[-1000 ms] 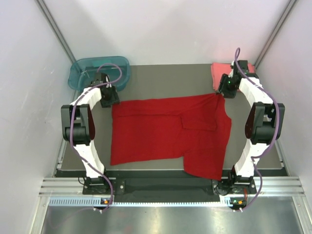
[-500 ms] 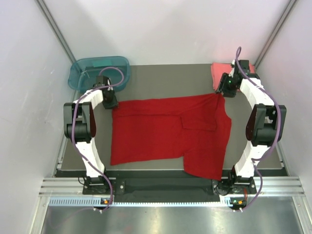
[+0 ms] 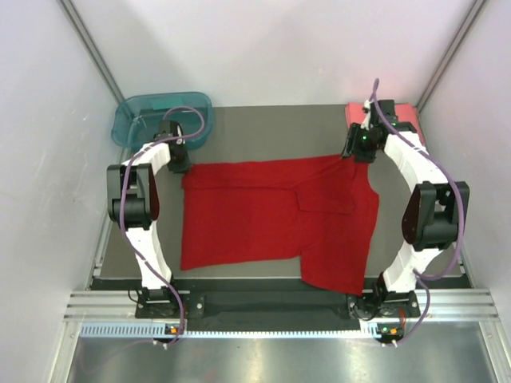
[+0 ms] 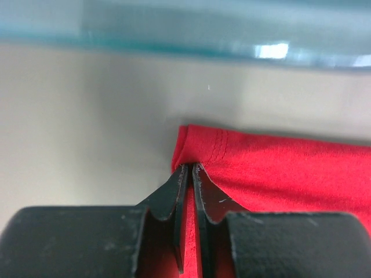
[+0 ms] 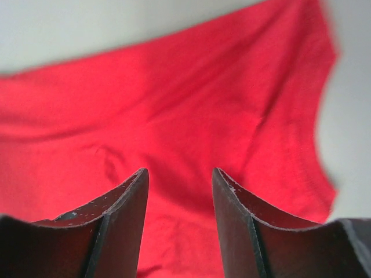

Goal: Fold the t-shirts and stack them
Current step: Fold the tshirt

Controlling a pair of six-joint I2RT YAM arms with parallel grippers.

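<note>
The deep red t-shirt [image 3: 279, 215] lies spread on the dark table, a flap folded over its right part. My left gripper [image 3: 182, 163] is shut on the shirt's far left corner; in the left wrist view the jaws [image 4: 191, 169] pinch the hemmed corner of the red cloth [image 4: 278, 174]. My right gripper [image 3: 354, 154] hangs open just above the shirt's far right corner; the right wrist view shows red cloth [image 5: 174, 116] below the spread fingers [image 5: 179, 174]. The coral-pink folded t-shirt [image 3: 355, 113] lies at the far right corner, mostly hidden by the right arm.
A teal translucent tub [image 3: 144, 112] stands at the far left corner, right behind the left gripper; its rim [image 4: 174, 29] fills the top of the left wrist view. White walls close in on three sides.
The right gripper was already open at the shirt's far right corner and has lifted slightly to the left. The left gripper stays on the far left corner, its arm shifted a little.
</note>
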